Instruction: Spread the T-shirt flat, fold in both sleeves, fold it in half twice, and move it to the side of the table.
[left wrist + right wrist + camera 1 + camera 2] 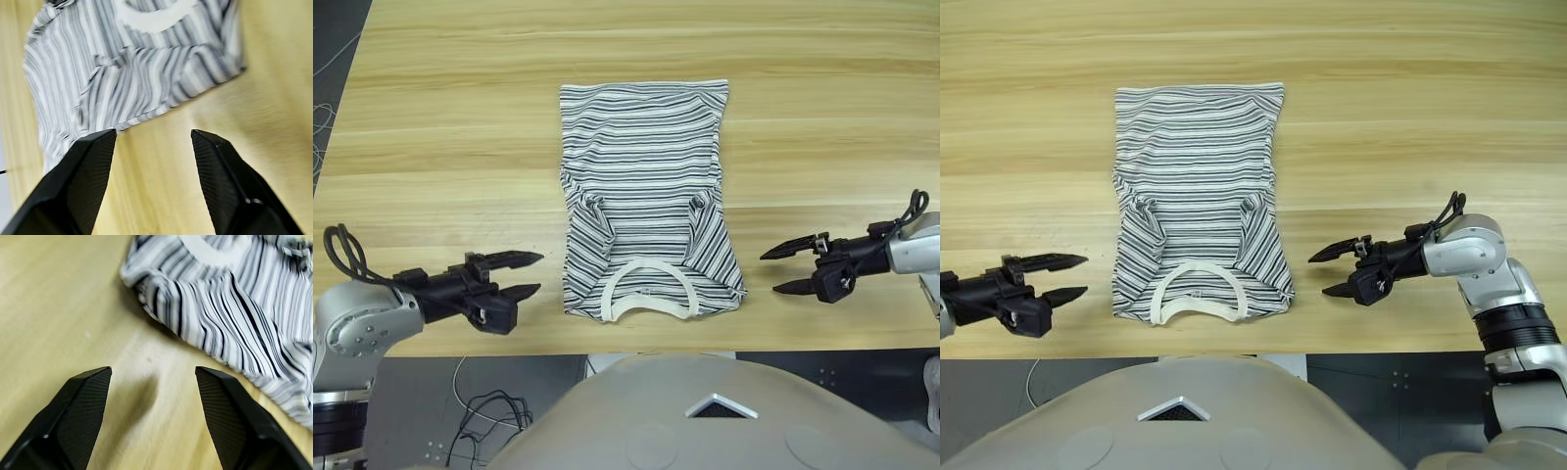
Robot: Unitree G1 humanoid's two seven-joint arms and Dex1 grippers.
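A pale wooden table (pixel 822 117) stretches before me, its grain running side to side. Past its near edge I see dark floor (pixel 548 392), where black cables (pixel 484 406) loop on my left.

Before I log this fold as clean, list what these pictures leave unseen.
- T-shirt body under the folded-in sleeves: eye views, covered by the sleeves.
- Collar: both wrist views, cut off by the frame edge.
- Whether left gripper and right gripper touch the table: height unreadable from above.
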